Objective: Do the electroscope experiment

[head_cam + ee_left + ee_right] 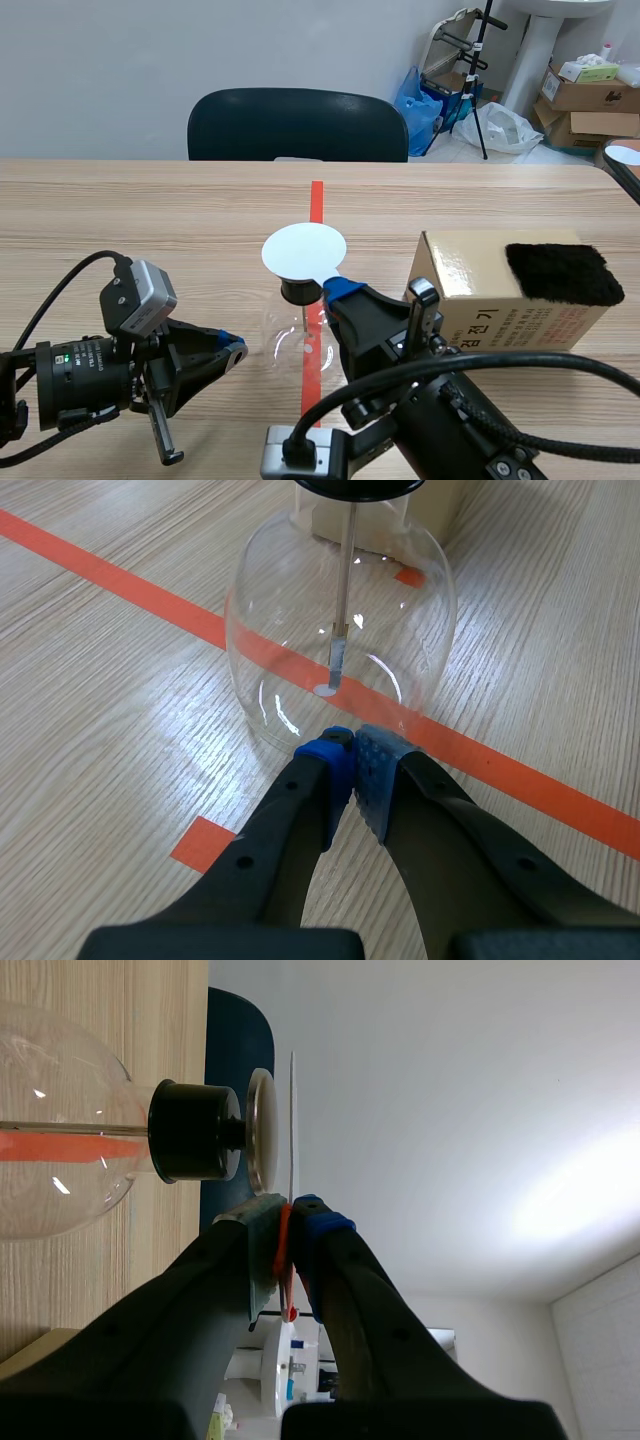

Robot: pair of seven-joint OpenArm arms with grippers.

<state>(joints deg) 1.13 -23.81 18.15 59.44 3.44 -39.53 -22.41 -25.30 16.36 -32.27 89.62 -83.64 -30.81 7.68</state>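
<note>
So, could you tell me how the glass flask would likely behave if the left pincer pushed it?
The flask looks thin, clear glass, so probably fragile and slippery. Its round body carries a black stopper and metal plate on top, so it may tip rather than slide. The shut left pincer sits low near its base, which seems safer.

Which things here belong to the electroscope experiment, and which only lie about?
For the job:
glass electroscope; white disc, held in the right gripper; black fur pad, probably.

Lying about:
cardboard box under the pad; chair; cartons at the wall.
</note>
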